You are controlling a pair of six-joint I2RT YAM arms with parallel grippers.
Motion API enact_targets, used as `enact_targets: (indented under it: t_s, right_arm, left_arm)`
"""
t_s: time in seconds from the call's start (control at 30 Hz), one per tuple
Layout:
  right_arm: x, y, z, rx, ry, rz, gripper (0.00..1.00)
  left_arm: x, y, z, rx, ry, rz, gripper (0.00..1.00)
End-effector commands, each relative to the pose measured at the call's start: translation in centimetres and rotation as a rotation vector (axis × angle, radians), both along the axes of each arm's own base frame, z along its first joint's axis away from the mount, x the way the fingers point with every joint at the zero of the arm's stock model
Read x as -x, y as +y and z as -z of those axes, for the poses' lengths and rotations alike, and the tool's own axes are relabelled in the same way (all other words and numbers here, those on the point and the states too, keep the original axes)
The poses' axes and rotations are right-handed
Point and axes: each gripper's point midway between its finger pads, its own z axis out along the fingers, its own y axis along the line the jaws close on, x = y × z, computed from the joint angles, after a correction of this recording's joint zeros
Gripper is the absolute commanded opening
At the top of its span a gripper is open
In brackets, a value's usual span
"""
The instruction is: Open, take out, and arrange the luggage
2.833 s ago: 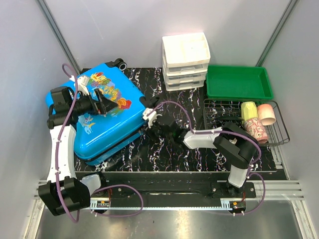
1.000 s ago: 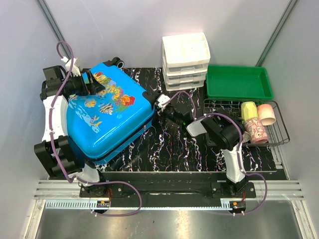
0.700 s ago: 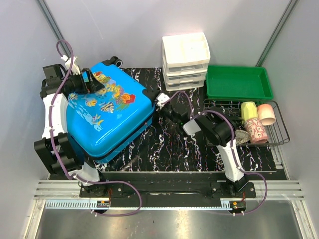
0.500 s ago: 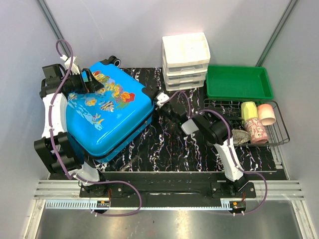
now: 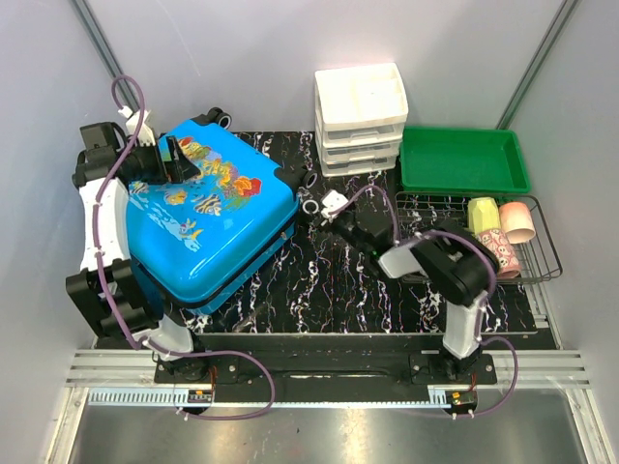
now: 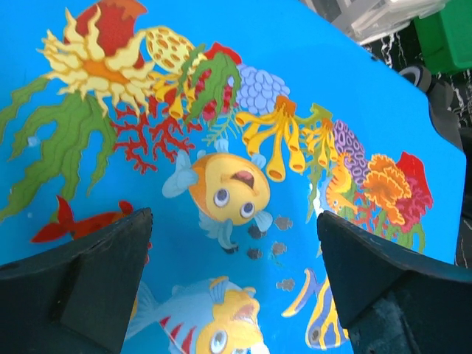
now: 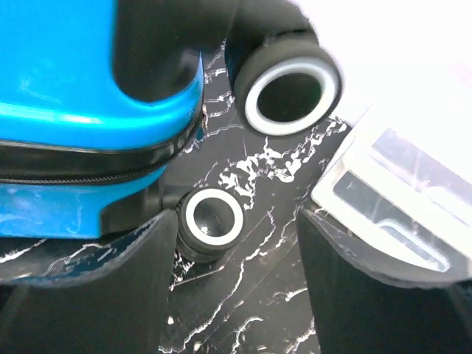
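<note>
In the wire basket, at right: a yellow cup, a pink cup and a patterned cup, packed side by side. Behind it, the green tray; left of that, the white three-drawer organiser. On the black marbled mat, at left: the luggage, closed, printed lid up. Directly over that lid, left gripper, jaws spread wide, gripping nothing. Just beside the luggage's far right corner, facing its two wheels, right gripper, jaws parted, holding nothing.
</note>
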Motion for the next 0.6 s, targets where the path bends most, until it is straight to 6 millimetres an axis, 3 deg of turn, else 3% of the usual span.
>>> enact_targets:
  t_s: [0.0, 0.03, 0.07, 0.1, 0.13, 0.2, 0.23, 0.27, 0.3, 0.33, 0.37, 0.43, 0.47, 0.53, 0.57]
  right_arm:
    - [3.2, -2.2, -5.6, 0.028, 0.003, -0.036, 0.78]
    - [4.6, -2.6, -3.4, 0.095, 0.112, -0.075, 0.82]
    - [5.2, -3.0, -3.5, 0.108, 0.157, -0.096, 0.87]
    - [6.2, -3.4, -5.8, 0.104, 0.151, -0.127, 0.89]
    - [8.4, -3.4, -3.9, 0.165, 0.266, -0.219, 0.92]
    - [9.2, -3.9, -7.3, 0.187, 0.248, -0.304, 1.00]
    - [11.2, -4.1, -6.4, 0.224, 0.343, -0.392, 1.00]
    - [10.8, -3.7, -9.2, 0.246, 0.267, -0.447, 1.00]
    - [10.8, -4.5, -9.3, 0.268, 0.291, -0.473, 1.00]
    - [12.1, -4.7, -8.7, 0.296, 0.353, -0.536, 1.00]
    - [11.1, -4.6, -10.9, 0.313, 0.295, -0.548, 1.00]
    - [11.1, -5.1, -9.2, 0.377, 0.392, -0.583, 1.00]
    - [10.0, -4.7, -11.0, 0.414, 0.320, -0.600, 1.00]
    - [9.2, -4.6, -10.0, 0.454, 0.361, -0.613, 1.00]
    - [8.3, -4.3, -11.4, 0.457, 0.324, -0.607, 1.00]
  left_arm:
    - [4.8, -0.5, 1.2, -0.048, 0.173, -0.012, 0.99]
    - [5.2, -0.6, 0.7, -0.061, 0.163, -0.001, 0.99]
    - [6.1, -0.9, 0.5, -0.065, 0.177, 0.012, 0.99]
    - [6.8, -1.0, -0.4, -0.097, 0.145, 0.033, 0.99]
    - [7.4, -1.2, -0.8, -0.105, 0.139, 0.049, 0.99]
    - [9.0, -1.7, -0.8, -0.129, 0.143, 0.089, 0.99]
    - [9.8, -2.3, -1.4, -0.129, 0.117, 0.112, 0.99]
    - [10.4, -2.6, -1.5, -0.125, 0.115, 0.124, 0.99]
    - [10.9, -3.0, -1.2, -0.111, 0.121, 0.140, 0.99]
    - [11.5, -3.7, -1.6, -0.090, 0.105, 0.163, 0.99]
    - [11.8, -4.0, -1.5, -0.076, 0.112, 0.168, 0.99]
    - [12.5, -4.8, -1.3, -0.032, 0.122, 0.185, 0.99]
    - [12.8, -5.2, -1.6, -0.019, 0.111, 0.196, 0.99]
    - [13.3, -6.2, -1.9, 0.034, 0.100, 0.228, 0.99]
    - [13.4, -6.5, -2.2, 0.046, 0.088, 0.232, 0.99]
